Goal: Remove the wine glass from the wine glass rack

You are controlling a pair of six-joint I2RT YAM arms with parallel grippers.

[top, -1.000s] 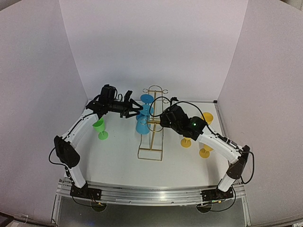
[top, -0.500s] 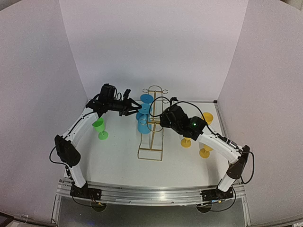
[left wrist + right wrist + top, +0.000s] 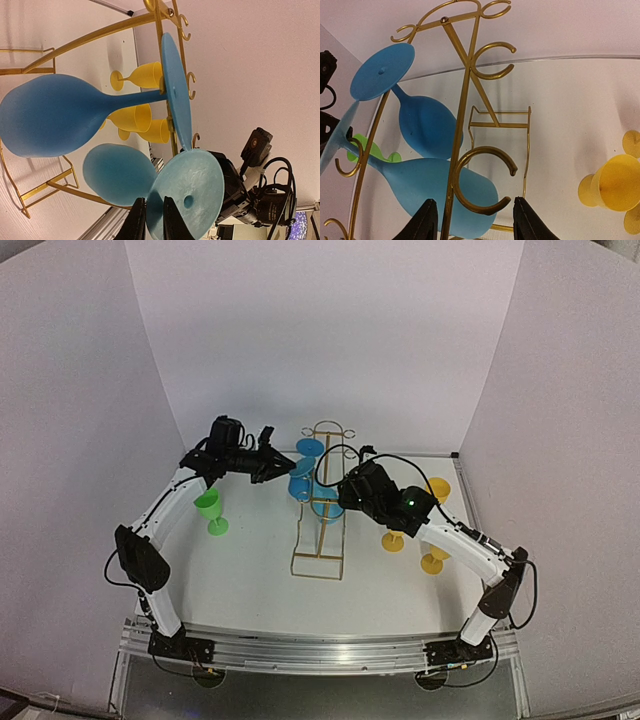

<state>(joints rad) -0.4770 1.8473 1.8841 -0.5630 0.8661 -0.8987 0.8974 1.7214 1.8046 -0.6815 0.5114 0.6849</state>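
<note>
here, left gripper (image 3: pixel 153 205) on wine glass (image 3: pixel 195 182) foot

A robotics lab test cell: plain white panels (image 3: pixel 320 340) box in the white surface (image 3: pixel 250 585) at 9, 12 and 3 o'clock, while a white-and-black left arm (image 3: pixel 165 510) and right arm (image 3: pixel 455 538) (their bases side by side) are bolted to a slotted aluminium rail (image 3: pixel 320 652) at 6 o'clock.

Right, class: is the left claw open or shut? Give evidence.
Shut on the lower blue wine glass: the left claw has its fingers pressed against both faces of the foot's rim.
</note>
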